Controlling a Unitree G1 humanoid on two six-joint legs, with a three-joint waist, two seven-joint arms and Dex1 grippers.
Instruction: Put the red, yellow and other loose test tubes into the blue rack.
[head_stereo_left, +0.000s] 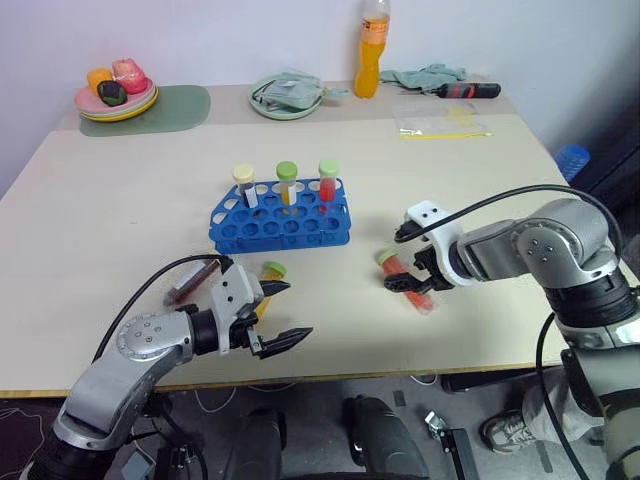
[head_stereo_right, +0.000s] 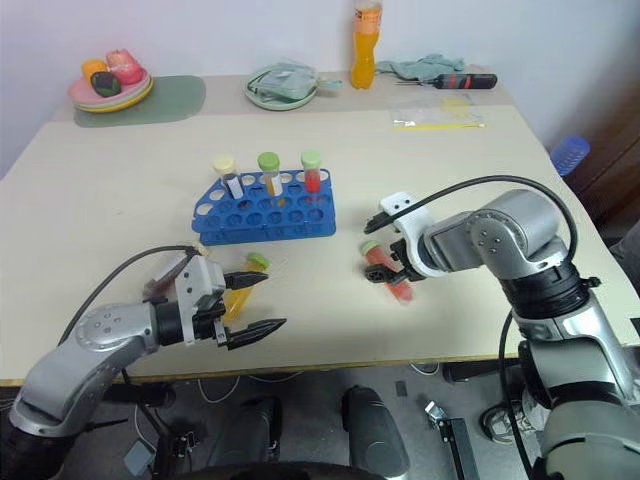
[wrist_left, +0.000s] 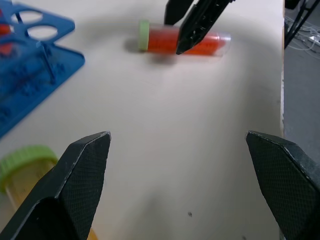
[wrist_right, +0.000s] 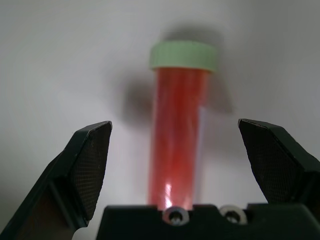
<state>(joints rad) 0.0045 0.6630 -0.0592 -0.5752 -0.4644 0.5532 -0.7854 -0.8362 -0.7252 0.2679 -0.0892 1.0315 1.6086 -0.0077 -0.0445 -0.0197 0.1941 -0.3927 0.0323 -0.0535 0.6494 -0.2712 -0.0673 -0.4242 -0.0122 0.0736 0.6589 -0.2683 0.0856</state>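
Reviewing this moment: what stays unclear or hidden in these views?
- Dark brown test tube: head views, partly behind the open left gripper and its cable.
- Yellow green-capped test tube: left wrist view, hidden behind a finger and cut by the edge.
- Red green-capped test tube lying on the table: right wrist view, lower end hidden by the open right gripper; contact unclear.
- Bright blue plastic rack: far holes hidden by standing tubes.

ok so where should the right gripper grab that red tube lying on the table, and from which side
Probably mid-body, from above. The red tube lies flat on the table, green cap pointing away from the right gripper, whose open fingers already straddle the barrel. Pinching across the round body below the cap leaves the bottom end free to enter the blue rack.
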